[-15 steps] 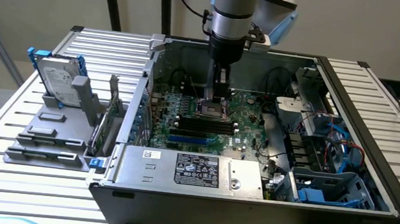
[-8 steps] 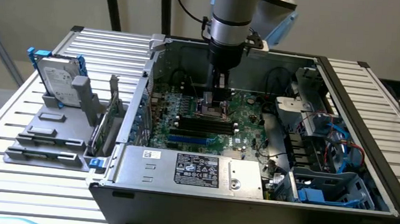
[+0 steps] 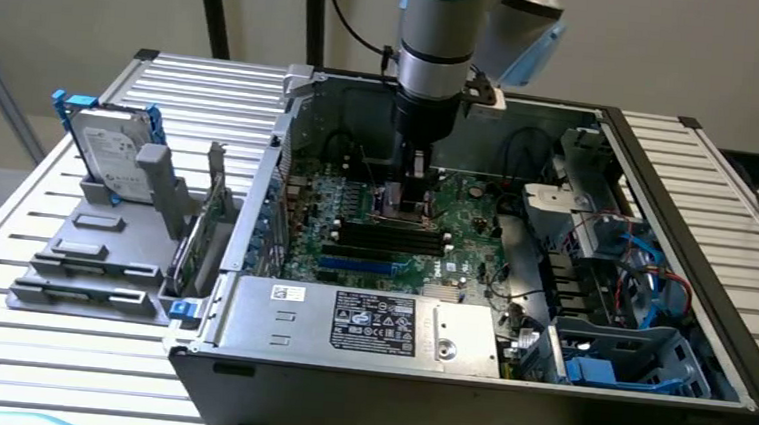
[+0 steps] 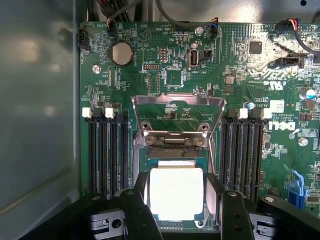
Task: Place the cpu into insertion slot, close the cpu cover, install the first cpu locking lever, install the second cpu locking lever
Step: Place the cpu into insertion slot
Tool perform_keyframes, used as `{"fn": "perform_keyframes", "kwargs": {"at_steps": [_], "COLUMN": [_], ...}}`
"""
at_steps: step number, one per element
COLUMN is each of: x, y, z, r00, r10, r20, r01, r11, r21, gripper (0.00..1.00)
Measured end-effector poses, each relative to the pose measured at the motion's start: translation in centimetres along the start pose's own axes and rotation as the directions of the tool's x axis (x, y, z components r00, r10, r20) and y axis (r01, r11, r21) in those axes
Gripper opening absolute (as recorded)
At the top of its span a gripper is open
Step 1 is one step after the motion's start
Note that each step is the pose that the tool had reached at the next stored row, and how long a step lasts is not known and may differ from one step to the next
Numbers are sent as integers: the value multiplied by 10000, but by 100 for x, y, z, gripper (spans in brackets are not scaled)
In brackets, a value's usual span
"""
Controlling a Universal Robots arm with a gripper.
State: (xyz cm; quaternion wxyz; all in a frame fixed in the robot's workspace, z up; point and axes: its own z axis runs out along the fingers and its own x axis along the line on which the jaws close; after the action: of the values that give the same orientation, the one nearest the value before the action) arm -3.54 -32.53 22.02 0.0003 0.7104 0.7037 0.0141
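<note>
One cpu (image 4: 176,192), bright silver square top, above insertion slot (image 4: 202,163); gripper (image 4: 178,200) holding it; cpu cover (image 4: 178,98) raised.

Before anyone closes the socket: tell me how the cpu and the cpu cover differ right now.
The cpu is a solid, pale, bright square. The cpu cover is a duller grey metal frame with a large cut-out that shows the green board through it. The cpu is held flat above the insertion slot, while the cpu cover stands raised open, clear of the cpu. Both are roughly square and about socket-sized.
</note>
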Motion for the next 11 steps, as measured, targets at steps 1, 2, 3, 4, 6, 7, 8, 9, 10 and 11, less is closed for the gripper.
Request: {"fn": "perform_keyframes", "kwargs": {"at_steps": [1,2,3,4,6,7,8,9,10,11], "x": [-2,-4,-5,-5,-6,-5,-5,-5,-5,-5], "y": [0,0,0,2,3,3,5,6,8,9], "z": [18,31,42,46,46,47,50,54,56,60], "r00": [10000,10000,10000,10000,10000,10000,10000,10000,10000,10000], "r10": [0,0,1,1,2,3,2,1,1,1], "r20": [-1,0,0,1,4,3,1,-1,-1,0], "r01": [0,0,-1,-1,-2,-3,-2,-1,-1,-1], "r11": [10000,10000,10000,10000,10000,10000,10000,10000,10000,10000], "r21": [6,16,27,38,42,42,41,39,40,40], "gripper": [54,54,54,54,54,54,54,54,54,54]}}
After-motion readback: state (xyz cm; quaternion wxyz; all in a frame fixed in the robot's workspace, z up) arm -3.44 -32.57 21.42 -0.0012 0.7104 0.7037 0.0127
